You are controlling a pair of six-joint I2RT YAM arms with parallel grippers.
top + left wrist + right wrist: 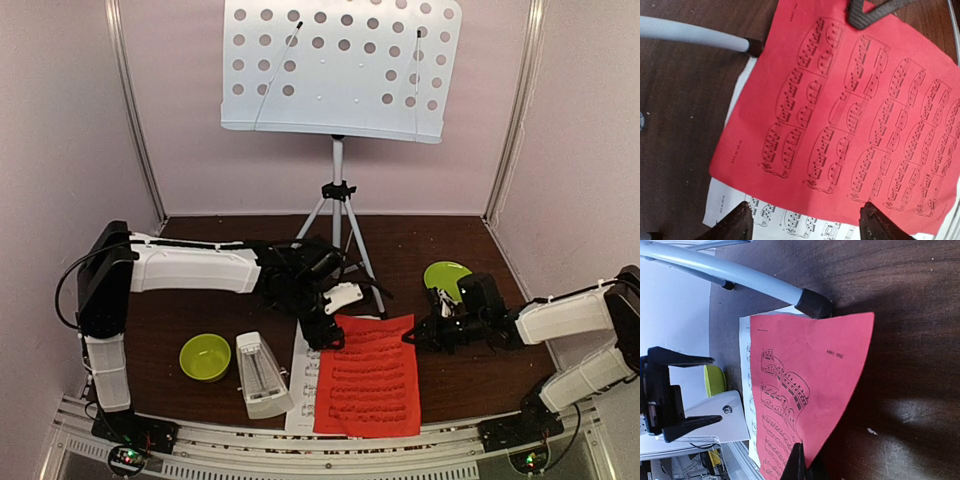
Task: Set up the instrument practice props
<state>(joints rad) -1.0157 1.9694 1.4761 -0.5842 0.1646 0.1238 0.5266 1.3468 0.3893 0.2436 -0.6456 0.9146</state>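
Two arms reach inward from the near edge of the tabletop (470,378). The left one stretches low and nearly level toward the middle. Its pincer (807,216) points down over the left edge of the red sheet (368,380) near its far corner, fingers (740,226) spread wide with nothing between them. The right arm is folded at the elbow and comes in from the side. Its pincer (799,462) is closed, pinching the red sheet's far right edge, which curls up off the wood there.

The red sheet lies at the near middle on top of the white sheet (301,385), of which only a strip on the left shows. Just left of the sheets sits the metronome (262,375), then the green bowl (205,357). Bare wood lies right of the red sheet.

Farther back, the green plate (447,272) is partly hidden behind the right pincer. One tripod foot (812,302) lands just beside the sheets' far edge. The music stand (340,70) rises at the back wall, its top cut off by the frame.
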